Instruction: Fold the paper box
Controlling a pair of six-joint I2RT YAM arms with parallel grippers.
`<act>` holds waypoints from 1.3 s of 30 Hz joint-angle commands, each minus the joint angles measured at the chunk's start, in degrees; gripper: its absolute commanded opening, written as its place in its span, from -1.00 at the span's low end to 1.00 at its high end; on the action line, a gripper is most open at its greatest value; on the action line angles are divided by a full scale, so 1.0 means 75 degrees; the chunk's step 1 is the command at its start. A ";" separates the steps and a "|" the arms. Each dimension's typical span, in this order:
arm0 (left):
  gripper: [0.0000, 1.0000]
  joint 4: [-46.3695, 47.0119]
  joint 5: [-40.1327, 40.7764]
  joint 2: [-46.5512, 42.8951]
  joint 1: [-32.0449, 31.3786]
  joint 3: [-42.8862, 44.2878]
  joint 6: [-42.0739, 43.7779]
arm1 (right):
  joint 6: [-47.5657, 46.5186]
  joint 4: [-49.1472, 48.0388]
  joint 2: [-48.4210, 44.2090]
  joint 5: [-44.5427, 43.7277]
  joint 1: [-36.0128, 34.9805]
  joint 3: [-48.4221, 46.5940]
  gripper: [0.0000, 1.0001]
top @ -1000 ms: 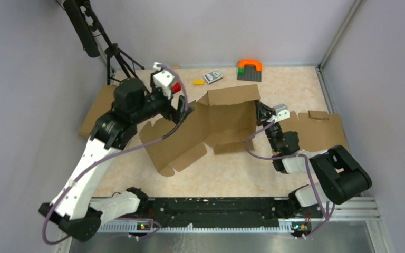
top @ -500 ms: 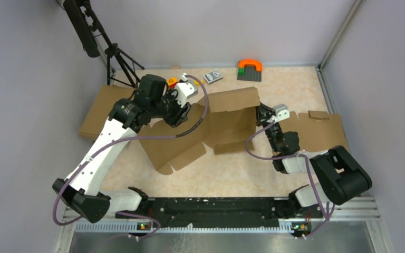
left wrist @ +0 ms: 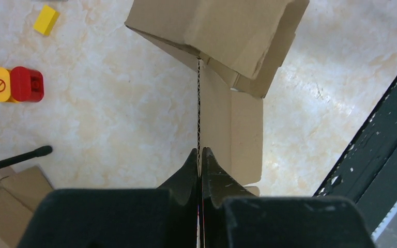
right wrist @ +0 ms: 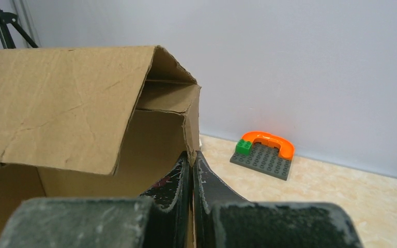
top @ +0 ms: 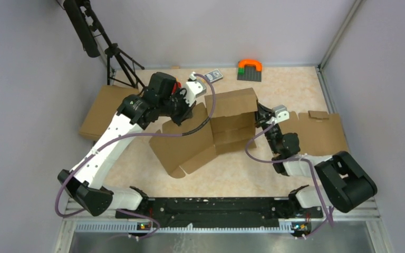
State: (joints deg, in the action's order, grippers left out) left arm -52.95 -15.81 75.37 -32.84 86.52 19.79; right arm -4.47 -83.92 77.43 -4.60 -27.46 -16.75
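Whereas a second ago the left gripper (left wrist: 200, 155) stood wide open beside the paper box (top: 216, 126), it is now clamped on the edge of the box's left panel, which stands steeper. The right gripper (right wrist: 191, 157) remains pinched tight on the right wall. The half-folded box sits on the arms' side of the grey brick plate (top: 249, 75), slightly to its left.

The beige, marble-patterned tabletop (top: 290, 89) carries the half-folded paper box (top: 190, 145) at its centre. A flat cardboard sheet (top: 100, 108) lies at 9 to 10 o'clock by the left edge, and a notched cardboard blank (top: 321, 132) at 3 o'clock. At 1 o'clock, near the far wall, sits a grey studded baseplate (top: 253, 75) with an orange arch (top: 250, 64) and a green brick (top: 241, 69). A small grey pack (top: 212, 76) lies at 12 o'clock. Around 11 o'clock are a yellow brick (left wrist: 46, 19) and a red-and-yellow block (left wrist: 15, 84).
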 commanded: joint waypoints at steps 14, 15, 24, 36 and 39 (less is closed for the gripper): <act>-0.92 0.1202 -0.0016 0.0283 -0.0694 0.0163 -0.1167 | 0.0490 0.0573 -0.0574 -0.0493 -0.0323 0.0737 -1.00; -0.80 0.1195 0.0019 0.0286 -0.0731 0.0195 -0.1147 | 0.0490 0.0544 -0.0568 -0.0489 -0.0323 0.0750 -1.00; -0.18 0.0943 0.0062 0.0427 -0.0766 0.0389 -0.0745 | 0.0350 0.0502 -0.0679 -0.0393 -0.0323 0.0831 -1.00; 0.63 0.0844 0.0223 0.0408 -0.0775 0.1037 -0.0305 | 0.0266 0.0478 -0.0734 -0.0283 -0.0323 0.0885 -1.00; 0.90 0.0755 0.0333 0.0619 -0.0864 0.1397 0.0079 | 0.0264 0.0486 -0.0738 -0.0257 -0.0323 0.0866 -1.00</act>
State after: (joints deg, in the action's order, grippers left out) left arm -48.18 -14.00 78.78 -38.44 91.92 16.56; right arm -2.42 -81.73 72.44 -8.38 -29.12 -10.90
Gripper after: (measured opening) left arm 0.859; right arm 0.007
